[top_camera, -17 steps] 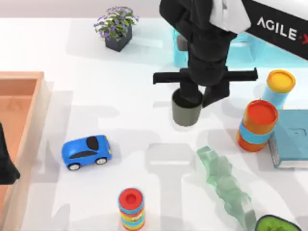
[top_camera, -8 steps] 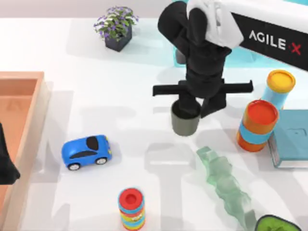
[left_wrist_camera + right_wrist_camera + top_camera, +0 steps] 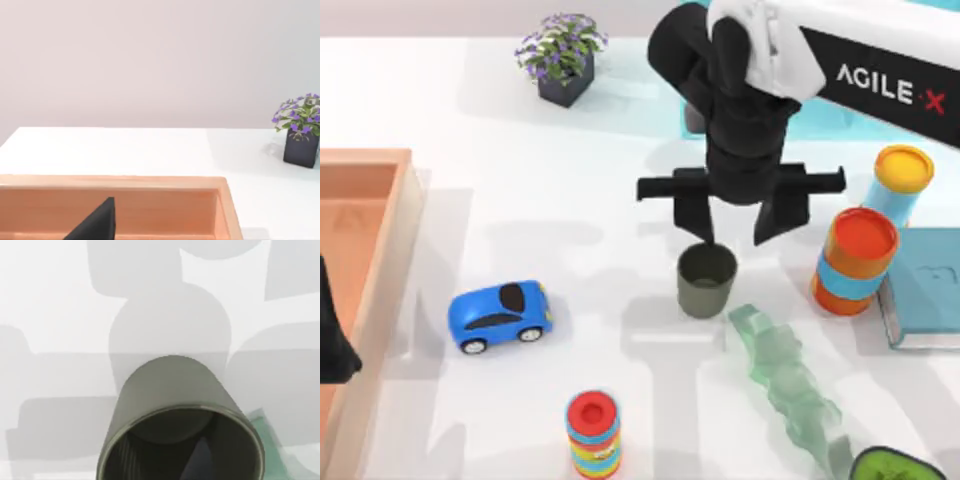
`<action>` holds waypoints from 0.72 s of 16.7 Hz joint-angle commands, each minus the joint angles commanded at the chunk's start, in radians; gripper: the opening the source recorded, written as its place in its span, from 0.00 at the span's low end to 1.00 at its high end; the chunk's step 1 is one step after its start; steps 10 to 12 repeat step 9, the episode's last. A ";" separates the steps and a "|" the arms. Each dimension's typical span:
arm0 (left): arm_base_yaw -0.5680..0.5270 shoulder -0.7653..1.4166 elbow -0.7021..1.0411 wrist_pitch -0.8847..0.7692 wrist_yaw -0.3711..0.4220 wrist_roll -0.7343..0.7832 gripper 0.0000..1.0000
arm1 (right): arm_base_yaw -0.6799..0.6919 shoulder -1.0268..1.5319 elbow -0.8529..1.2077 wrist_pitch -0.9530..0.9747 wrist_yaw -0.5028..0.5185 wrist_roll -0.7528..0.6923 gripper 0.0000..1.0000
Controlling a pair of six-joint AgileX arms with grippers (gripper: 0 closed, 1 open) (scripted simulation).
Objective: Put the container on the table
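The olive-grey cup (image 3: 706,281) stands upright on the white counter (image 3: 580,210), between the blue toy car (image 3: 499,316) on its left and the orange canister (image 3: 856,260) on its right. The right pincer (image 3: 738,215) hangs just above the cup's far rim, fingers spread and released, gripping nothing. The left pincer (image 3: 92,223) sits over the wooden tray (image 3: 365,230) at the left edge; its state cannot be told.

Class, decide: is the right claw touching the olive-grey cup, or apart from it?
Cannot tell. In the top view the right claw is open above the cup, which stands on the table, but one finger tip overlaps the rim.
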 joint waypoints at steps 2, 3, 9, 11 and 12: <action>0.000 0.000 0.000 0.000 0.000 0.000 1.00 | 0.000 0.000 0.000 0.000 0.000 0.000 0.90; 0.000 0.000 0.000 0.000 0.000 0.000 1.00 | 0.000 0.000 0.000 0.000 0.000 0.000 0.98; 0.000 0.000 0.000 0.000 0.000 0.000 1.00 | 0.000 0.000 0.000 0.000 0.000 0.000 1.00; 0.000 0.000 0.000 0.000 0.000 0.000 1.00 | 0.000 0.000 0.000 0.000 0.000 0.000 1.00; 0.000 0.000 0.000 0.000 0.000 0.000 1.00 | 0.000 0.000 0.000 0.000 0.000 0.000 1.00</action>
